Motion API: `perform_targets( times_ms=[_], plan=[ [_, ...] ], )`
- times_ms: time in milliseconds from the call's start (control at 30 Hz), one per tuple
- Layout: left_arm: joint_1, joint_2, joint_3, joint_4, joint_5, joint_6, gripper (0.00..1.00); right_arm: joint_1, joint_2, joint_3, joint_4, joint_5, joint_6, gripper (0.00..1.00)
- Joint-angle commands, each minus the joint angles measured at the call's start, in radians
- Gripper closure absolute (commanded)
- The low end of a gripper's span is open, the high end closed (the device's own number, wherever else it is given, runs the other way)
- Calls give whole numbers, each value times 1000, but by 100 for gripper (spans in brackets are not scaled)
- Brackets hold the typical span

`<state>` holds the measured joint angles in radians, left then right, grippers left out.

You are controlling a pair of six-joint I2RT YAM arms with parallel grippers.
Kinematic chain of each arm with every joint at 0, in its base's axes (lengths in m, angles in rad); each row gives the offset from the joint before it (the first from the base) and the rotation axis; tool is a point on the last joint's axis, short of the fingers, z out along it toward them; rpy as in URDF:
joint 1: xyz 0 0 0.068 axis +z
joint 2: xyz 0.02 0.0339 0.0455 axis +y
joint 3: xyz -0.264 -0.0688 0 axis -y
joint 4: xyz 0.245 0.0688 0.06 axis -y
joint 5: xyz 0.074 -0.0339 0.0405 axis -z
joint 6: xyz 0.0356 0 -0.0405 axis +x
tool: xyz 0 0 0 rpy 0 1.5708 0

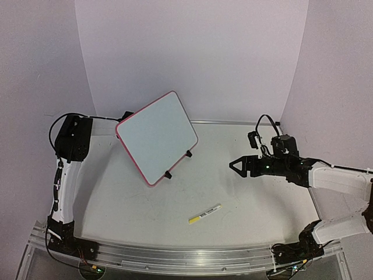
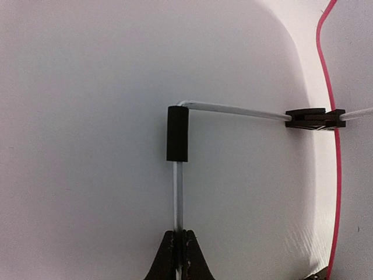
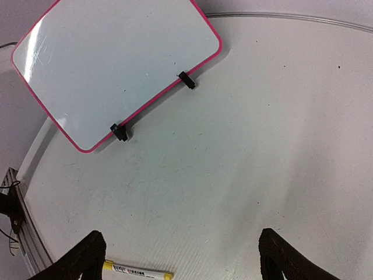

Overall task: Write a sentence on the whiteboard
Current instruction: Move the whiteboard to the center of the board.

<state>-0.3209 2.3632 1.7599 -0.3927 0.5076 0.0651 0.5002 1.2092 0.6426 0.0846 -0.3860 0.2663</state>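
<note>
Workspace seen from the near edge. The whiteboard (image 1: pixel 157 135) stands tilted at the left-centre of the table (image 1: pixel 250 204), turned at a slant. Its two black clip feet (image 3: pixel 119 132) sit along the lower edge, and it cannot be told whether they bear on the table. The panel is thin, with a narrow red frame and a glossy white face on which no writing can be made out. It looks light and stiff but slick, so it would probably slide or tip under a pen's push unless braced. The bent wire stand (image 2: pixel 178 192) at its back seems the surest place to hold it. The left gripper (image 2: pixel 179 252), behind the board, has its fingers pinched fully together on that wire. The right gripper (image 1: pixel 236 165) hangs well apart to the right, fingers spread wide and empty. A yellow-capped marker (image 1: pixel 205 214) lies on the table nearby, untouched.
</note>
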Motion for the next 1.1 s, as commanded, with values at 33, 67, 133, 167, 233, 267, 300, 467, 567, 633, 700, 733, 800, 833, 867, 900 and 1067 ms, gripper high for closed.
perform_targets(
  times_ms=[33,67,133,167,233,267,300,467,567,633,700,733,800,833,867,900,1067],
  plan=[
    [-78,-42,-59,-116,183,136,100,63,27,-3,-2,53,-43,13],
    [-86,-42,-59,-126,198,147,100,77,33,0,-3,71,-47,13],
    [-94,-43,-62,-140,230,161,100,109,46,10,-2,112,-58,14],
    [-97,-45,-66,-142,248,163,100,127,53,15,-1,132,-64,14],
    [-101,-54,-73,-136,265,159,100,168,76,26,8,175,-77,15],
    [-102,-60,-78,-129,266,153,98,184,90,30,17,199,-81,16],
    [-101,-71,-90,-114,259,137,94,197,107,34,31,215,-85,16],
    [-100,-190,-220,78,231,38,61,225,216,58,146,221,-86,20],
    [-95,-278,-296,186,175,-16,45,225,298,110,188,180,-100,21],
    [-81,-325,-345,250,145,-60,37,225,370,155,189,173,-123,23],
    [-58,-368,-399,310,110,-122,33,226,432,202,191,172,-147,26],
    [-45,-392,-428,334,96,-147,32,226,465,228,191,170,-158,28],
    [-23,-442,-476,362,60,-187,30,225,527,272,190,160,-176,29],
    [-15,-475,-496,368,25,-206,30,225,554,291,190,156,-185,29],
    [-6,-504,-518,367,-19,-232,29,225,590,310,190,157,-190,28],
    [6,-532,-545,366,-65,-270,29,225,618,331,190,162,-195,28],
    [106,-743,-699,361,-156,-484,25,224,742,425,176,179,-206,32]
  ],
)
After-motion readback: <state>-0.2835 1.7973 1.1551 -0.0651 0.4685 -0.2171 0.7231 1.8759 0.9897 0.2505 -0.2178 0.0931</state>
